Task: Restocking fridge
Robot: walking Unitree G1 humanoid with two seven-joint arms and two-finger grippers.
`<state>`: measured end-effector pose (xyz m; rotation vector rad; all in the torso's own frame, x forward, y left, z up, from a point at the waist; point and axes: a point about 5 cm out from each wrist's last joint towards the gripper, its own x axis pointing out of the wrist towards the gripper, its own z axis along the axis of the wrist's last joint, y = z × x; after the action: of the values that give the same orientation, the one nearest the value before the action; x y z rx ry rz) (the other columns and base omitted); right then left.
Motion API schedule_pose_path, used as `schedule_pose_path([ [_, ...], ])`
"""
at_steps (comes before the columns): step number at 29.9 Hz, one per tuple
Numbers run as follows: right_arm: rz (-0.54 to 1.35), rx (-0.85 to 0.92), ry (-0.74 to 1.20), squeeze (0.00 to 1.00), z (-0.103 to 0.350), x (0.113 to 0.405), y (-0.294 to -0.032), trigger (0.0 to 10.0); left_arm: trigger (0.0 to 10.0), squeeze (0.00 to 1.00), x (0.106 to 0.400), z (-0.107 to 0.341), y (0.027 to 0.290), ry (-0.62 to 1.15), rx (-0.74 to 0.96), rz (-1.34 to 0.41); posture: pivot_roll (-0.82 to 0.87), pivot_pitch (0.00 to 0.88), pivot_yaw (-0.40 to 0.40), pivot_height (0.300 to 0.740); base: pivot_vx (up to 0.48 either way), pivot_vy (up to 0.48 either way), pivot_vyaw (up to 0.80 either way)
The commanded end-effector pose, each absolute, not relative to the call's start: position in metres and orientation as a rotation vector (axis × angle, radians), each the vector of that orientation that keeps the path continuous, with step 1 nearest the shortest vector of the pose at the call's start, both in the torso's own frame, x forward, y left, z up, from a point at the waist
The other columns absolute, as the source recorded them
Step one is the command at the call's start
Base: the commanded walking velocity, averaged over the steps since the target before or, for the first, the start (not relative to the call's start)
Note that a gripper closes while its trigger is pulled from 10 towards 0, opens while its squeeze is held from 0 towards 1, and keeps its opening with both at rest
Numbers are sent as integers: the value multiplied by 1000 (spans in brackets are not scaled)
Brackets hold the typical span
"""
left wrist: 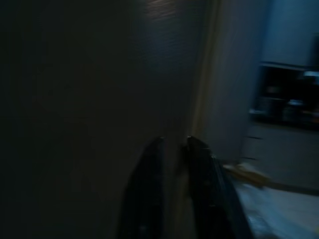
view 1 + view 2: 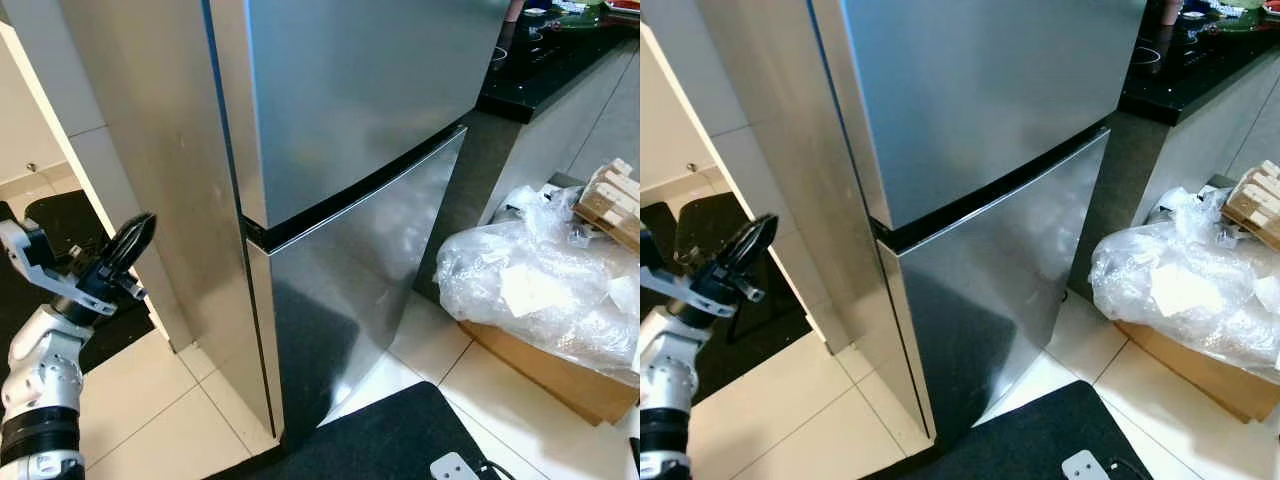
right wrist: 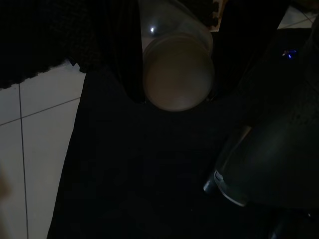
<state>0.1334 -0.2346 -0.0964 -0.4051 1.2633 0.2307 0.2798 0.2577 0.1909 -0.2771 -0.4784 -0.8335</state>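
The steel fridge (image 2: 350,120) stands in front of me with its upper door and lower door (image 2: 370,270) both closed. My left gripper (image 2: 140,232) is raised beside the fridge's left side panel, level with the seam between the doors, fingers together and empty. The left wrist view is dark and shows the two black fingers (image 1: 154,169) close against that panel. In the right wrist view my right gripper (image 3: 177,102) hangs low over a black mat, shut on a clear plastic container (image 3: 177,69) with a pale round end.
A cardboard box (image 2: 560,370) under crumpled clear plastic (image 2: 540,280) sits on the tiled floor to the right, with a wooden piece (image 2: 612,200) behind it. A black countertop (image 2: 560,60) runs at the back right. A black mat (image 2: 390,440) lies at my feet.
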Motion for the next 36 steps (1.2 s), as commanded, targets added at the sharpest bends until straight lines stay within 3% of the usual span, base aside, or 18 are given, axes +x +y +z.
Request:
schedule_pose_path([
  [1, 228, -403, 1271, 0, -96, 132, -236, 10000, 10000, 1000, 276, 193, 253, -459, -274, -905, 18, 0, 18, 740, 0, 0, 0],
  [7, 228, -403, 1273, 0, -96, 132, -236, 10000, 10000, 1000, 270, 193, 231, -390, -261, -1042, 18, 0, 18, 740, 0, 0, 0],
  [17, 229, -406, 1275, 0, -96, 132, -236, 10000, 10000, 1000, 289, 179, 214, -316, -206, -919, 19, 0, 19, 740, 0, 0, 0],
  [23, 230, -412, 1276, 0, -96, 132, -237, 10000, 10000, 1000, 294, 178, 179, -331, -293, -979, 17, 0, 15, 740, 0, 0, 0],
  [24, 230, -414, 1276, 0, -96, 132, -237, 10000, 10000, 620, 293, 182, 166, -355, -318, -1013, 17, 0, 15, 740, 0, 0, 0],
  [25, 231, -414, 1277, 0, -96, 132, -237, 10000, 10000, 114, 293, 183, 163, -362, -334, -1020, 17, 0, 15, 740, 0, 0, 0],
  [26, 231, -414, 1277, 0, -96, 132, -237, 10000, 10000, 0, 293, 184, 161, -366, -347, -1025, 17, 0, 15, 740, 0, 0, 0],
  [36, 234, -420, 1279, 0, -97, 132, -237, 10000, 10000, 0, 299, 185, 153, -381, -325, -983, 12, 0, 8, 740, 0, 0, 0],
])
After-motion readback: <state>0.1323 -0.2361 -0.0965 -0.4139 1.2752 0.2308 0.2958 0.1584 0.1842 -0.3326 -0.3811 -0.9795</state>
